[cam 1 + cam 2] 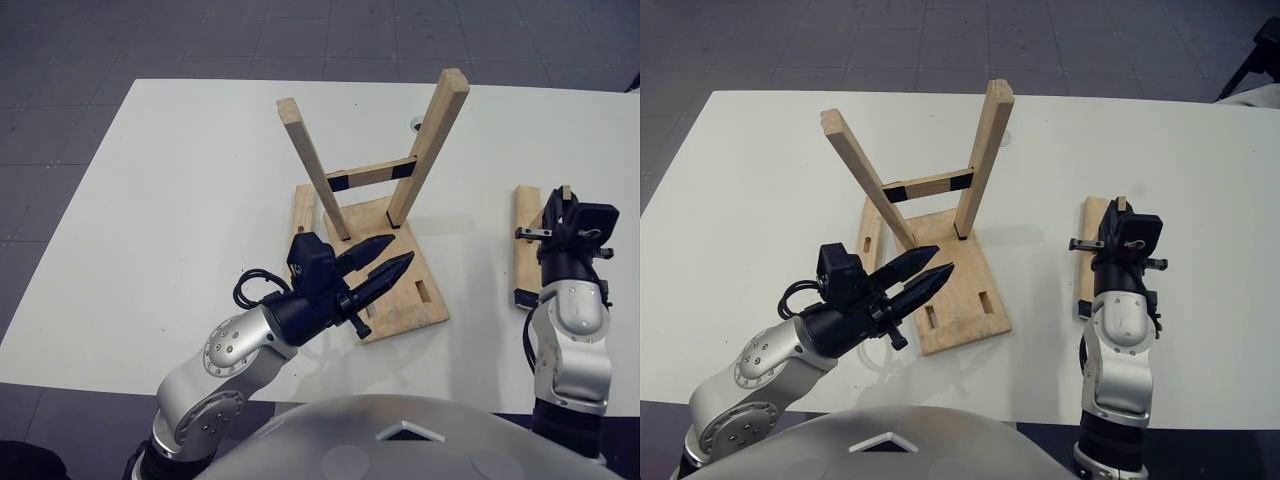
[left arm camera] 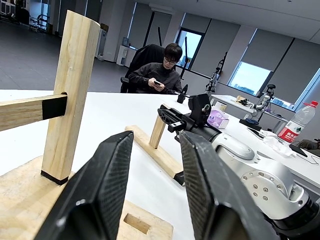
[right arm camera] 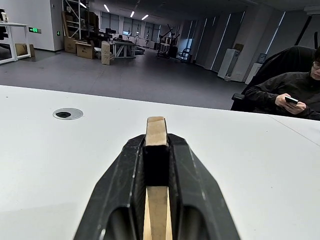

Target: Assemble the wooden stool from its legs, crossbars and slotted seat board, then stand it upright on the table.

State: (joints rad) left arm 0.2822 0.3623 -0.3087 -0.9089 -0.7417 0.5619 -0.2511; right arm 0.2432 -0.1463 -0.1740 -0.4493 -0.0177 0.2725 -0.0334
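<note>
The slotted seat board lies flat mid-table. Two legs stand up from its far end, leaning apart and joined by a black-tipped crossbar. Another wooden piece lies flat along the board's far left edge. My left gripper hovers open over the board's near left part, holding nothing; the open fingers point level over the board. On the right a loose leg lies on the table. Beside it my right gripper is shut on a black-ended crossbar.
A round cable grommet sits in the white table behind the standing legs. The table's left half and far right corner hold nothing. The near edge runs beneath both arms.
</note>
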